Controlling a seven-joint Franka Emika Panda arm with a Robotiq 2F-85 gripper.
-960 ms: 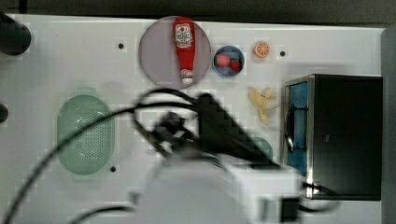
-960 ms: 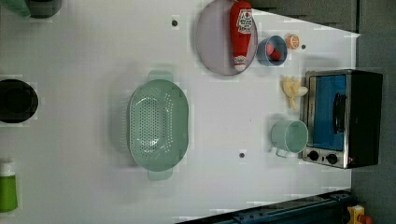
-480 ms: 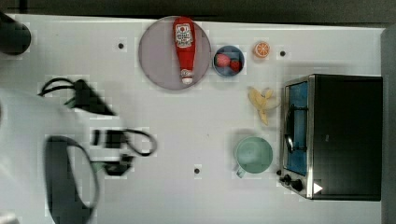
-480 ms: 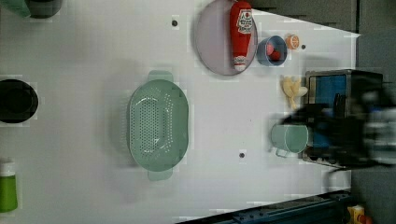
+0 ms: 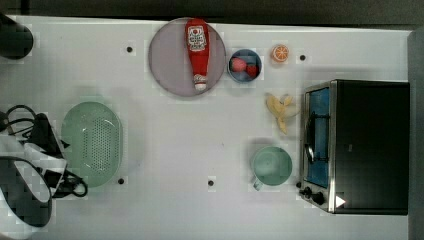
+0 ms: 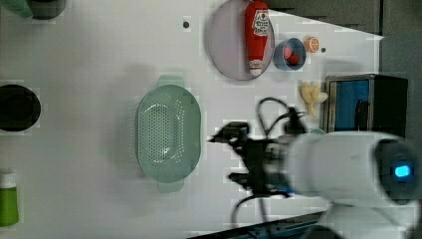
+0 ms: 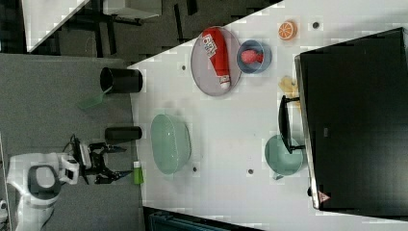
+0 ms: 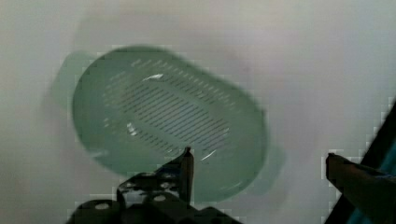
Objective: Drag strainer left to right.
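The strainer [image 5: 92, 142] is a pale mint-green oval colander dotted with holes, lying on the white table toward the top view's left. It also shows as the strainer [image 6: 169, 132] in the left view and the strainer [image 7: 171, 143] in the right view. My gripper [image 8: 261, 168] is open and hangs above the strainer [image 8: 168, 121], with nothing between its fingers and no contact. In the left view the gripper [image 6: 226, 157] sits just to the right of the strainer's rim. In the right view the gripper [image 7: 118, 162] stands open, well to the left of the strainer. The arm [image 5: 25, 185] covers the top view's lower left.
A teal mug [image 5: 271, 166] stands by the black toaster oven [image 5: 365, 145] at the top view's right. At the back are a lilac plate [image 5: 170, 65] with a ketchup bottle [image 5: 198, 50], a blue bowl [image 5: 244, 66] and an orange half [image 5: 280, 53]. A banana [image 5: 280, 111] lies near the oven.
The arm has swept from the middle of the top view to its left. In the left view it has come in from the right, up beside the strainer. The strainer has stayed put.
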